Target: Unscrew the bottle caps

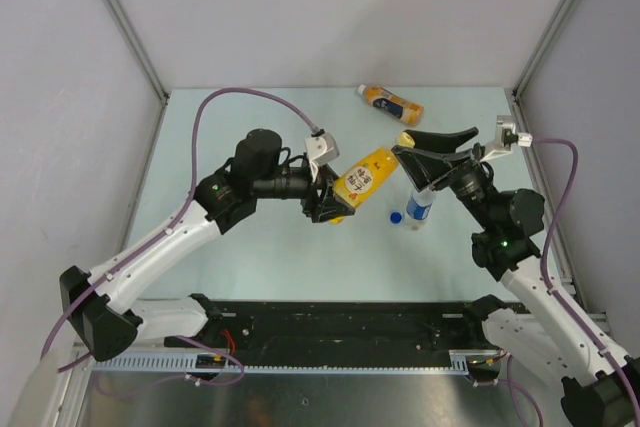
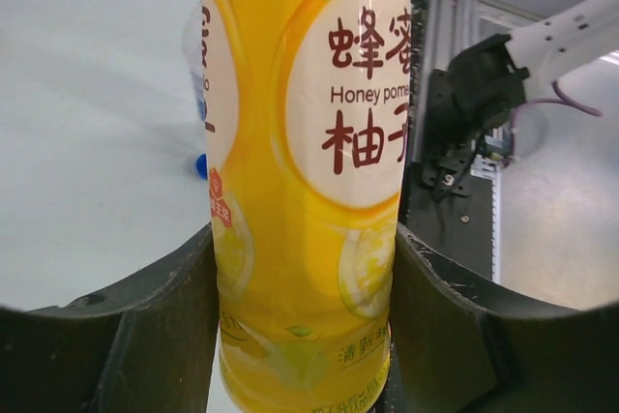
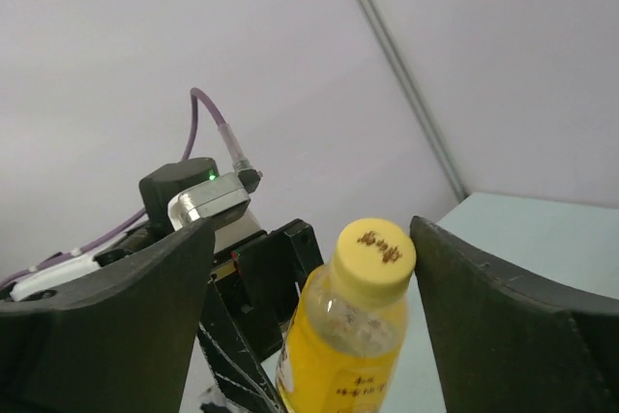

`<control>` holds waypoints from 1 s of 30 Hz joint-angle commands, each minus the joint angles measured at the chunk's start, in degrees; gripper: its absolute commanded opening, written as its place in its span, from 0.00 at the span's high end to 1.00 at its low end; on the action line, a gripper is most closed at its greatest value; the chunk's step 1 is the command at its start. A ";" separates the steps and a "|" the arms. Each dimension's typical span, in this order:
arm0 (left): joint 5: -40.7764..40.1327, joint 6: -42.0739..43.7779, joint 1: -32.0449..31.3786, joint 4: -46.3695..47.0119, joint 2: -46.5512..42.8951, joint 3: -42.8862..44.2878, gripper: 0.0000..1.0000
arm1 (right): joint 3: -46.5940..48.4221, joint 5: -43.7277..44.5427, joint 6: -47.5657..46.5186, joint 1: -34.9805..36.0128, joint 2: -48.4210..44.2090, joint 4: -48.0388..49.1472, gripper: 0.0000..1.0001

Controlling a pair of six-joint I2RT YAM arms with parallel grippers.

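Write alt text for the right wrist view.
A yellow cap on a yellow bottle sits inside the open right pincer, with a gap on the cap's left in frame. Behind, the left pincer grips the bottle lower down, against a pale wall.

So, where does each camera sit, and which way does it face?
Top external: above and behind the arms, looking down on the table; both arms show, with the left end effector and right end effector.
Left wrist: on the left arm, facing the yellow bottle up close; its fingers press the bottle's sides.
Right wrist: on the right arm, facing the yellow cap between its open fingers.
Shared: all three show the yellow bottle.
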 commanded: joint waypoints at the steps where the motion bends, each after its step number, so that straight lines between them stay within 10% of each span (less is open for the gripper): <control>1: -9.63 1.17 -0.13 0.96 -3.12 -0.37 0.73 | 0.15 3.81 -2.53 0.02 -3.24 -2.26 0.09; 30: -78.42 10.19 -15.24 -4.86 -2.17 0.20 1.00 | 11.59 11.07 1.47 2.67 9.93 -14.66 0.05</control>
